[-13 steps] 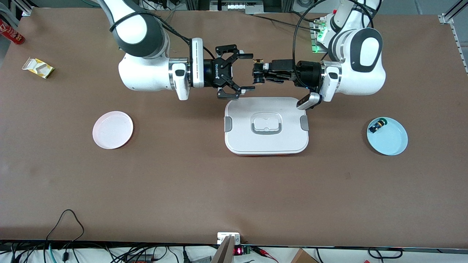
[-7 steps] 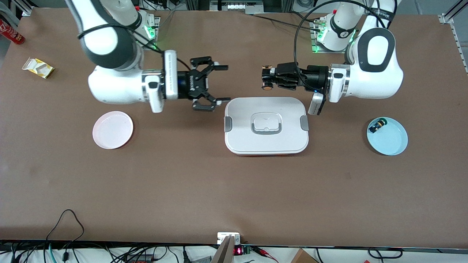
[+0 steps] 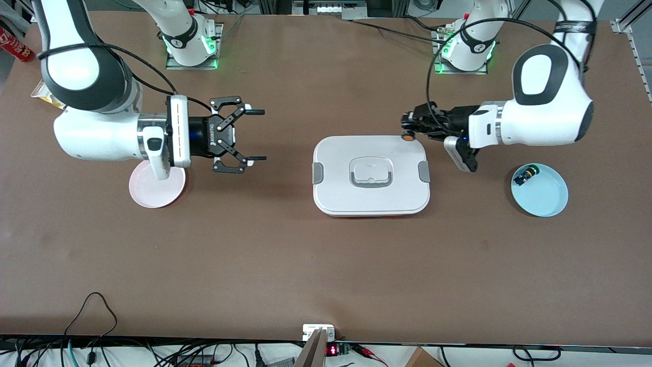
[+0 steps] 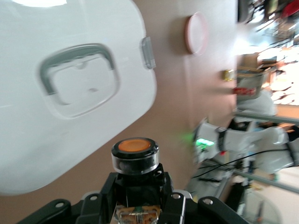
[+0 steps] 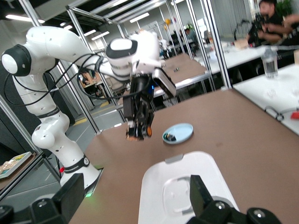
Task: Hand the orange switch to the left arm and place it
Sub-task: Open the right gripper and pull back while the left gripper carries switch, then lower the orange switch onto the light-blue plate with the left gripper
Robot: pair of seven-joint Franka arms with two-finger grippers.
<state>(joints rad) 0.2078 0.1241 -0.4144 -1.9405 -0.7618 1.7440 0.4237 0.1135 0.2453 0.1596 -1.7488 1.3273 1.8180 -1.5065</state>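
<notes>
My left gripper [image 3: 409, 130] is shut on the orange switch [image 3: 407, 136], holding it in the air just above the corner of the white box [image 3: 371, 175] toward the left arm's end. In the left wrist view the switch [image 4: 135, 153] sits upright between the fingers [image 4: 105, 196], orange face outward, with the box [image 4: 56, 135] below. My right gripper [image 3: 259, 135] is open and empty, in the air between the box and the pink plate [image 3: 153, 191]. The right wrist view shows its open fingers [image 5: 69, 193], the box [image 5: 177, 186] and the switch [image 5: 138, 134] held by the left gripper.
A light-blue plate [image 3: 545, 196] at the left arm's end holds another small black switch [image 3: 525, 176]. The right arm's wrist covers part of the pink plate. A red can [image 3: 14, 45] lies at the table's corner by the right arm's end.
The two grippers have drawn apart. The right gripper moved toward the right arm's end, open and empty. The left gripper moved back toward the left arm's end, keeping the orange switch.
</notes>
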